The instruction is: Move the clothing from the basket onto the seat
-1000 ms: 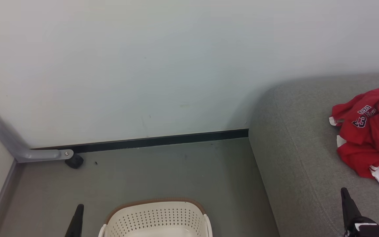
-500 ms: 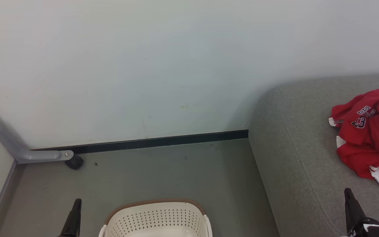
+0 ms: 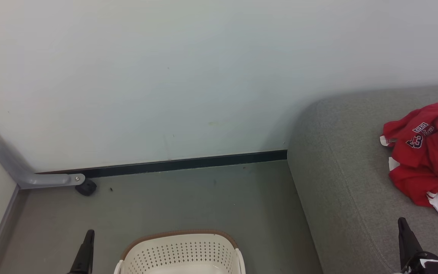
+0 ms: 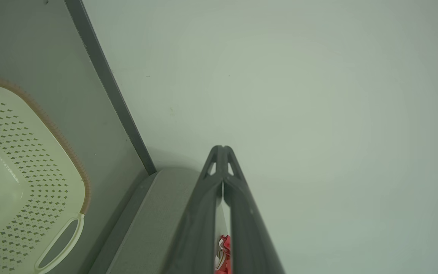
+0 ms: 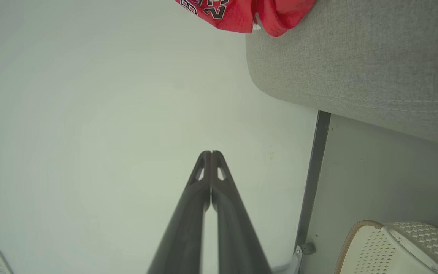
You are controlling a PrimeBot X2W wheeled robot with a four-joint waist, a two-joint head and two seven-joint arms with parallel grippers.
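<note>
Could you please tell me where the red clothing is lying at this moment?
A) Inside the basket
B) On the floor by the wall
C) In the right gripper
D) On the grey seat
D: the clothing lies crumpled on top of the seat, well apart from the basket on the floor.

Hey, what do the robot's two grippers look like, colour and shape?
They match: the left gripper and right gripper each have two long, dark-grey jaws tapering to slim tips, with a small triangular cut-out near each tip. The head view shows a white patch at the right one's base.
</note>
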